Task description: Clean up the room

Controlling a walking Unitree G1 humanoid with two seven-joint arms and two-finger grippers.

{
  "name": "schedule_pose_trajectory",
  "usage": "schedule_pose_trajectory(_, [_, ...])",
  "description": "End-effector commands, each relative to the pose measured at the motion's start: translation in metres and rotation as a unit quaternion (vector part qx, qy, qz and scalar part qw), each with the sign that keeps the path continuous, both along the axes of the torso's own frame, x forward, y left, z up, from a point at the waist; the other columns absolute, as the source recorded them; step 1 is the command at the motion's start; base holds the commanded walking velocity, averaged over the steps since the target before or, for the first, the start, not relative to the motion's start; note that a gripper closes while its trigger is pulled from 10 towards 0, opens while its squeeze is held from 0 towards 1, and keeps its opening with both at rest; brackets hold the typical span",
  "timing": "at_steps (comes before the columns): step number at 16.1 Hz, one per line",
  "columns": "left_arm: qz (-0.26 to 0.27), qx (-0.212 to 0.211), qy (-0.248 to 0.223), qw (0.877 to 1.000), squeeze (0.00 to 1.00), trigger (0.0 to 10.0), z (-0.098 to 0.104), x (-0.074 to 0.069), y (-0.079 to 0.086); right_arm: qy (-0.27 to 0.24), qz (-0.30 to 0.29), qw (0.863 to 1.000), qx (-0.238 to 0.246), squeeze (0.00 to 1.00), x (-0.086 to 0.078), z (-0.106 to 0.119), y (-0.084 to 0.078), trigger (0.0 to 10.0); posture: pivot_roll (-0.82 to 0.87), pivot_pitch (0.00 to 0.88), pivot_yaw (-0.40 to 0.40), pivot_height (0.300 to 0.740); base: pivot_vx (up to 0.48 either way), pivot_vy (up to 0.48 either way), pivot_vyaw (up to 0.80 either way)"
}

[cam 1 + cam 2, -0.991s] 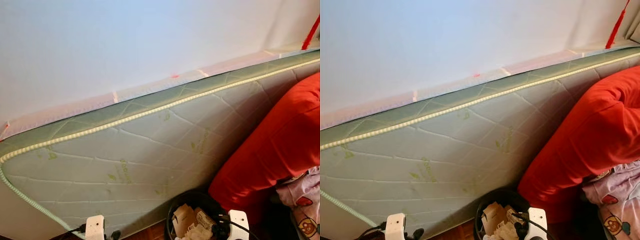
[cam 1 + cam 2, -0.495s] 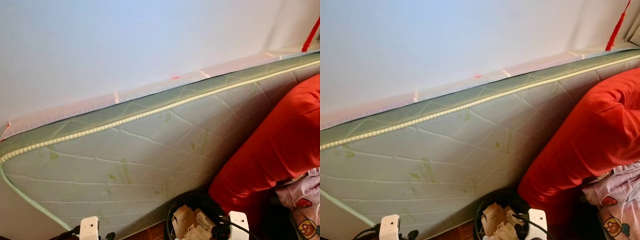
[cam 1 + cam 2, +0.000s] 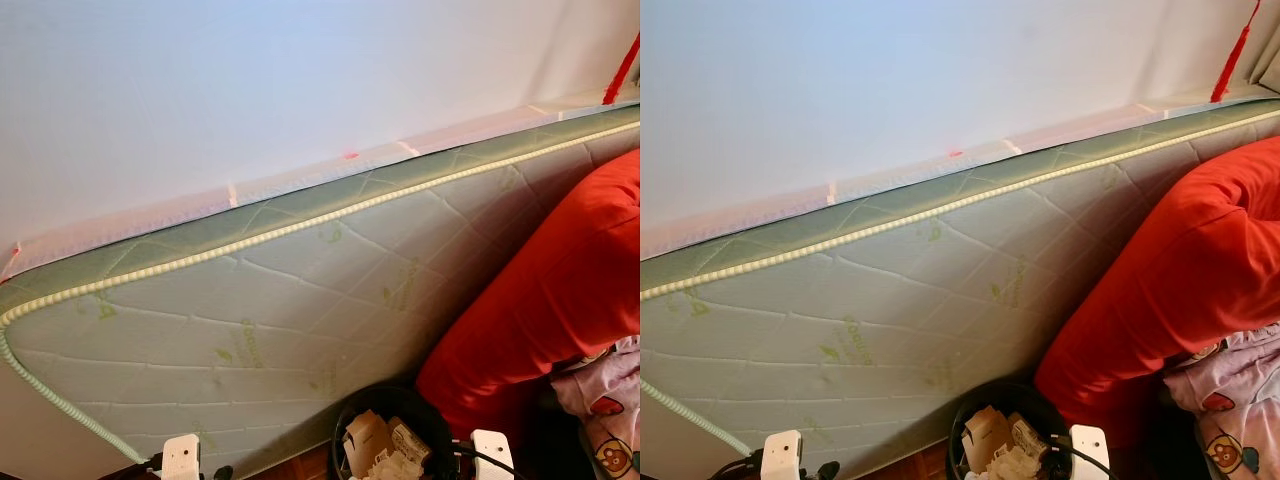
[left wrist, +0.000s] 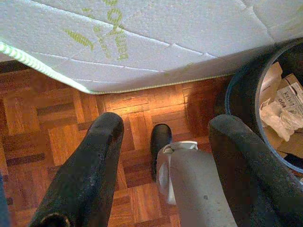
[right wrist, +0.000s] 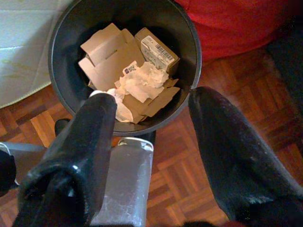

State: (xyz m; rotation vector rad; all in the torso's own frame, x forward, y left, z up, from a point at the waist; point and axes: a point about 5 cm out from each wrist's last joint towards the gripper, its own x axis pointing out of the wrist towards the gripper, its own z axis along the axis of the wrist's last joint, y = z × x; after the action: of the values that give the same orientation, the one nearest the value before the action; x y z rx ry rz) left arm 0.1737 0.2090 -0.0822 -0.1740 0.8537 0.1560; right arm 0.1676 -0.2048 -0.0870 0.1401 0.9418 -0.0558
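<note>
A black round bin (image 5: 57,66) stands on the parquet floor at the foot of a mattress, also visible low in the head views as the bin (image 3: 385,402). Inside lie folded cardboard (image 5: 106,56), a small barcoded box (image 5: 156,49) and crumpled white paper (image 5: 142,83). My right gripper (image 5: 155,101) hangs open just above and beside the bin, holding nothing. Over bare floor to the bin's left, my left gripper (image 4: 168,125) is open and empty too. My own silver leg and black foot (image 4: 160,142) show between its fingers.
A pale green-trimmed mattress (image 3: 300,300) leans against the white wall, its lower edge close over the floor. A red duvet (image 3: 560,290) is piled to the right of the bin, with pink patterned cloth (image 3: 612,400) below it. Parquet floor (image 4: 42,123) lies to the left.
My right wrist has shifted a little to the right and lower beside the bin. The left wrist has sunk slightly. The bin and bedding have not moved.
</note>
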Motion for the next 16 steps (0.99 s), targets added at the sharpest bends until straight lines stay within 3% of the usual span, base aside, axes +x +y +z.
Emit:
schedule_pose_trajectory(1, [-0.001,0.001,0.013,1.000,0.00,10.0,-0.003,-0.006,0.000,0.007,0.002,1.000,0.007,0.00,-0.002,-0.002,0.007,10.0,0.11,0.014,-0.005,0.740,0.000,0.000,0.00])
schedule_pose_trajectory(6, [-0.002,0.003,0.011,1.000,0.00,10.0,-0.003,-0.006,0.000,0.002,0.010,1.000,0.015,0.00,0.006,-0.002,0.027,10.0,0.12,0.018,-0.003,0.740,0.000,0.000,0.00])
schedule_pose_trajectory(16, [0.001,0.001,0.011,1.000,0.00,10.0,-0.003,-0.006,0.000,0.004,0.007,1.000,0.016,0.00,0.004,-0.002,0.022,10.0,0.12,0.015,-0.005,0.740,-0.203,0.000,0.00])
